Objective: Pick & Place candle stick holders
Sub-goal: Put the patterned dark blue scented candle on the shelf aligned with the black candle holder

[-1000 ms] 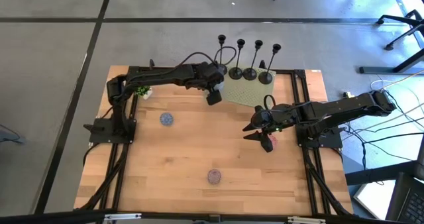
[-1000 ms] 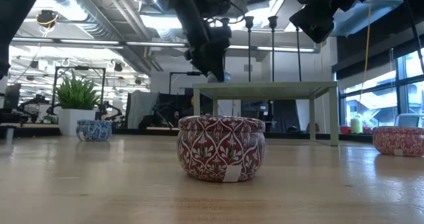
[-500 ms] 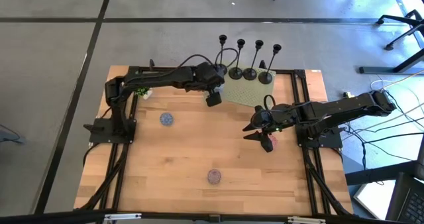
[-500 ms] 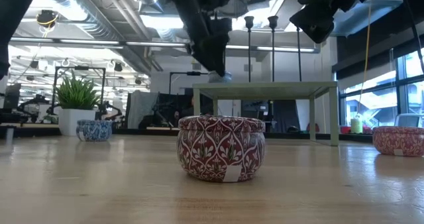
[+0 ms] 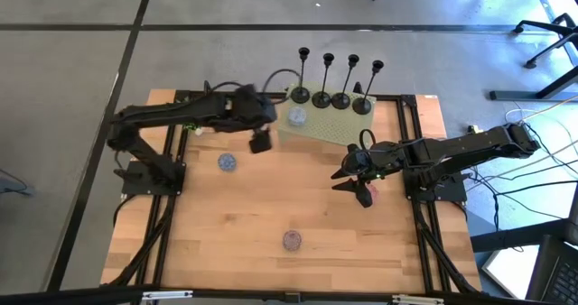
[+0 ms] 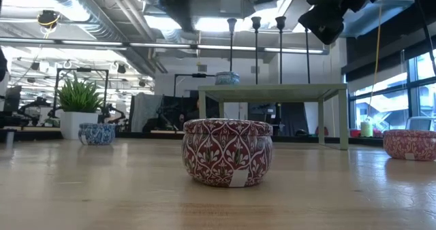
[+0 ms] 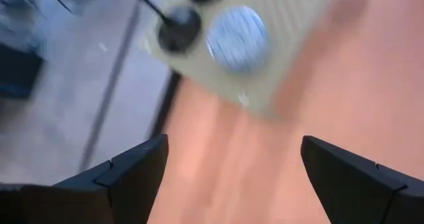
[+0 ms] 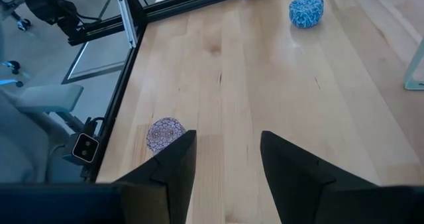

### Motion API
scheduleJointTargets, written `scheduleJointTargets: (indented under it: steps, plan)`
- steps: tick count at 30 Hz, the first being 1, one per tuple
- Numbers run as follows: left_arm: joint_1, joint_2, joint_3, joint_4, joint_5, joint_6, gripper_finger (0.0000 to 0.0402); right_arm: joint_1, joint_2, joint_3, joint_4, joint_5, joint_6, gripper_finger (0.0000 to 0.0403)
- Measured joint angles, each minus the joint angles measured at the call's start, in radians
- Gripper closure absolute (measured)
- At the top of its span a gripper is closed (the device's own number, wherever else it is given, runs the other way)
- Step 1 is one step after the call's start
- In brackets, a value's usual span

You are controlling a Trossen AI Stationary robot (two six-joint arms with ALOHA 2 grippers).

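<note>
Overhead and bench-level views of a two-arm station. Four candle stick holders point(image 5: 340, 82) stand upright in a row along the far edge of a pale green raised platform point(image 5: 339, 125) at the back of the wooden bench point(image 5: 271, 206); each shows a round base, thin stem and small cup. A small blue-and-white tin point(image 5: 296, 117) sits on the platform's left part, just beside the leftmost holder's base.

The left end effector point(image 5: 260, 143) hangs over the bench just left of the platform, fingers wide apart and empty; its wrist view looks past both fingers toward the tin and two holder bases. The right end effector point(image 5: 354, 182) hovers over the bench in front of the platform, close to a red patterned tin point(image 5: 366, 192), its fingers partly apart with nothing between them in its wrist view.

Other tins lie well apart on the bench: a blue one point(image 5: 228, 162) on the left and a red-and-white one point(image 5: 292, 241) near the front edge.

Judged step: neither arm holds a holder, and all four stand together, and the left gripper has just left the tin on the platform and is drawing away. The next move calls for taking the open left fingers away from the holders to the blue tin on the left of the bench.
</note>
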Motion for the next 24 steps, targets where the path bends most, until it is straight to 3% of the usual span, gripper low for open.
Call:
scheduleJointTargets:
  steps: [6,10,15,24]
  plan:
    - [-0.033,-0.081,-0.001,-0.316,0.095,-0.084,0.0059,0.000,0.000,0.000,0.000,0.000,0.006,0.0231]
    - [-0.042,-0.130,-0.051,-0.385,0.102,-0.115,0.0059,0.000,0.000,0.000,0.007,0.000,0.014,0.0231]
    - [-0.041,-0.239,-0.266,-0.296,0.130,-0.169,0.0059,0.000,0.000,0.000,0.005,0.000,0.032,0.0231]
    - [-0.031,-0.379,-0.741,0.113,0.227,-0.174,0.0059,0.001,0.000,0.000,0.006,0.001,0.032,0.0231]
